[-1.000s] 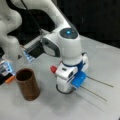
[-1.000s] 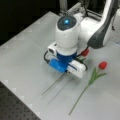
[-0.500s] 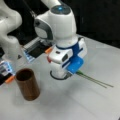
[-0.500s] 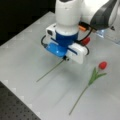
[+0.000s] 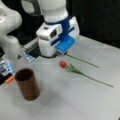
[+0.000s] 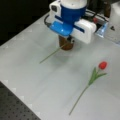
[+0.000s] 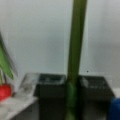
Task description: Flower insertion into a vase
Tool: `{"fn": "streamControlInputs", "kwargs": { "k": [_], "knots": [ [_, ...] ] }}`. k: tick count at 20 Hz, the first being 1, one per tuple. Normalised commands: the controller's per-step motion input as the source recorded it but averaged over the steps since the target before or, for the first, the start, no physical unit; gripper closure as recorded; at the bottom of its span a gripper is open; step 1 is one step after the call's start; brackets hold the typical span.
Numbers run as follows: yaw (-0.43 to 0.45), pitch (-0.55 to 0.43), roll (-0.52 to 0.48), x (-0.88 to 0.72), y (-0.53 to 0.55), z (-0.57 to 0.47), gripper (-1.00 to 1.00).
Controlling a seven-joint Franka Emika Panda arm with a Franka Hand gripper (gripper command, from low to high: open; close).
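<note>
- You are looking at a pale grey table [image 5: 75, 105] with a dark background behind it; in a front view a darker perforated strip [image 6: 15, 107] is running along the table's bottom-left corner.
- The gripper [image 5: 60, 53] is hanging well above the table, clenched on a bare green stem [image 5: 82, 60]; in the wrist view the stem [image 7: 75, 50] is sitting squeezed between the two dark fingers [image 7: 51, 92].
- That held stem is pointing away from the gripper, its long axis slanting down toward a front view's right, its free end clear of the table.
- The vase [image 5: 27, 85] is standing upright with its mouth open upward, near a front view's bottom left, apart from the gripper; in a front view the vase [image 6: 65, 45] is mostly hidden behind the gripper [image 6: 70, 40].
- A red tulip [image 5: 75, 70] is lying flat on the table, bloom toward the vase, stem [image 5: 97, 80] trailing to a front view's right, roughly parallel to the held stem.
- In a front view the tulip [image 6: 96, 73] is lying well apart from the gripper, with bare table all round it.
- Cluttered gear [image 5: 7, 67] is crowding the table's edge behind the vase, at a front view's left.
</note>
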Motion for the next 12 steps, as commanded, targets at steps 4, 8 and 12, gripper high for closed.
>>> {"fn": "streamControlInputs", "kwargs": {
  "k": [4, 8, 12],
  "knots": [
    [0.03, 0.038, 0.102, -0.3, -0.15, 0.07, 1.0],
    [0.041, 0.036, 0.108, -0.4, -0.28, -0.08, 1.0],
    [-0.008, -0.009, 0.072, -0.59, -0.39, -0.12, 1.0]
  ]
}}
